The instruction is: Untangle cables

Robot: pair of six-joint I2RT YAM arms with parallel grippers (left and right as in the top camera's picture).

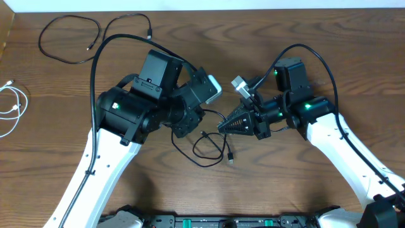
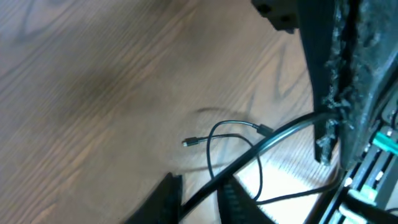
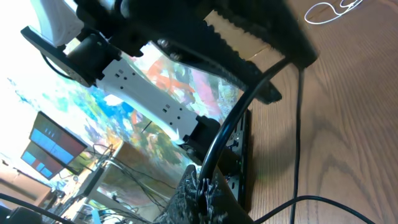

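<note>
A black cable [image 1: 209, 149] hangs in loose loops above the table between my arms, its plug [image 1: 231, 159] to the right. My right gripper [image 1: 221, 126] is shut on this cable; in the right wrist view the strand [image 3: 239, 115] rises from the closed right gripper [image 3: 202, 186]. That strand [image 2: 273, 137] runs between the fingers of my left gripper [image 2: 199, 182], which stand narrowly open around it. From overhead the left gripper [image 1: 205, 120] is mostly hidden under its wrist. A second black cable [image 1: 69, 38] lies far left at the back, and a white cable [image 1: 12, 104] at the left edge.
The two arms meet over the table's middle, their thick black supply wires [image 1: 101, 57] arching above them. The table's front edge with a black rail [image 1: 221, 221] is just below the loops. The white cable [image 3: 329, 9] also shows in the right wrist view.
</note>
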